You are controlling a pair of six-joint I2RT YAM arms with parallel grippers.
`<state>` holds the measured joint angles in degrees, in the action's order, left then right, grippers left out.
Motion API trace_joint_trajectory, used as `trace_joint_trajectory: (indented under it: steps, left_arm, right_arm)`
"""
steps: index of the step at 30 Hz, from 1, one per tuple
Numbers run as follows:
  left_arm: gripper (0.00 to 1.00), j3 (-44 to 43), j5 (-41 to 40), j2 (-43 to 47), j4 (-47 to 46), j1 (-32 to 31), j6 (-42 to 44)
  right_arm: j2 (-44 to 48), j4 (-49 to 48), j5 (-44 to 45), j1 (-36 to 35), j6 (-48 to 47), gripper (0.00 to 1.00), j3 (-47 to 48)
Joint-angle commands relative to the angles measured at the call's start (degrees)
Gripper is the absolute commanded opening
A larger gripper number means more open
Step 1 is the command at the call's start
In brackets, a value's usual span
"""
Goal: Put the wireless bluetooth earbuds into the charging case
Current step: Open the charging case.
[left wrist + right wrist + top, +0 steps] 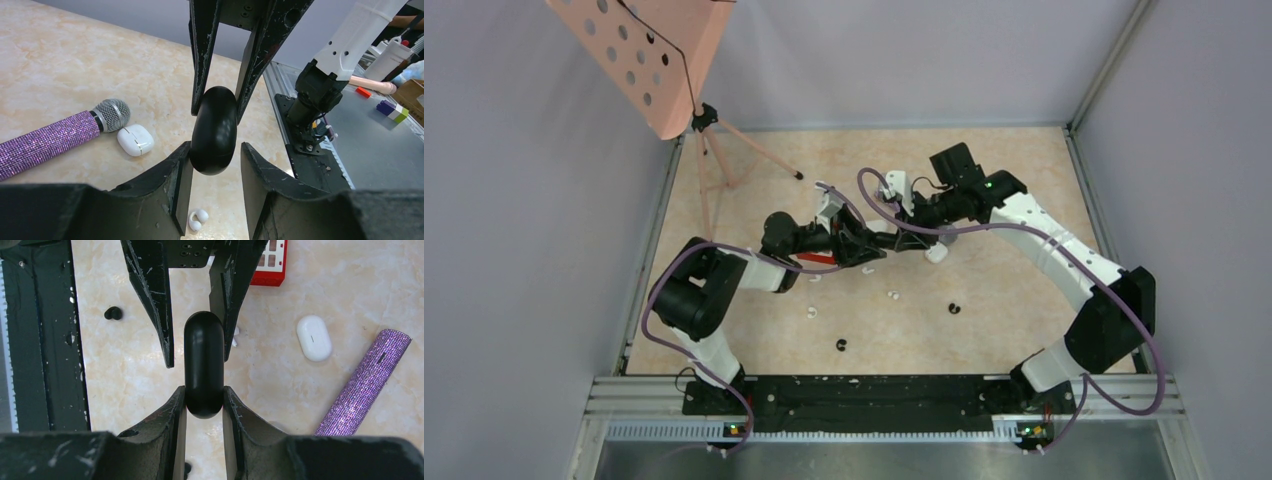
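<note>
A: What is seen at the left of the bench?

B: A pink music stand is set up at the far left corner. Nearer, the left arm is stretched toward the middle, and its left gripper is held above the bench.

A: How is that gripper set?

B: It is narrowly parted. One finger is laid against the black charging case. Beside the other finger a thin gap is seen, so the case is not clamped from that side.

A: And where is the case itself?

B: It is carried off the bench at the middle, on edge, between the two grippers, which are pointed at each other from opposite sides. It is gripped by the right gripper, with both fingers pressed to its broad faces.

A: Where are the wireless bluetooth earbuds to be found?

B: They are scattered loose on the bench, nearer than the grippers. From the left, two white earbuds, a black earbud, two more white earbuds and a second black earbud are seen, all apart from one another.

A: What is seen further right?

B: A white case is lying closed on the bench under the right arm. The head of a purple microphone is placed just beside it.
</note>
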<state>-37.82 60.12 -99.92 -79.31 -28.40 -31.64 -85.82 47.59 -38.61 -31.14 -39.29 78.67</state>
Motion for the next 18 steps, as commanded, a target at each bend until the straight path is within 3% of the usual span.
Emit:
trace_joint_trajectory:
  steps: [1, 9, 12, 14, 18]
  left_arm:
    - [0.45, -2.1, 0.3, -0.8, -2.6, -0.8, -0.9]
    - [0.42, -2.3, 0.3, -1.1, -2.8, -0.9, -1.8]
    - [0.32, -2.4, 0.6, -1.3, -3.0, -0.9, -1.6]
    - [0.19, -2.5, 1.0, -1.5, -3.3, -0.8, -1.5]
    - [0.00, -2.4, 1.6, -2.0, -4.6, -0.8, -0.9]
  right_arm:
    - [-0.4, -2.3, -0.3, -0.9, 0.7, 0.11, 2.9]
    - [-0.4, -2.4, -0.3, -0.9, 1.0, 0.11, 2.9]
    - [-0.4, -2.4, -0.3, -0.9, 1.0, 0.12, 2.9]
    - [-0.4, -2.4, -0.3, -0.8, 1.1, 0.15, 2.9]
    - [-0.5, -2.4, -0.2, -0.9, 2.9, 0.38, 3.6]
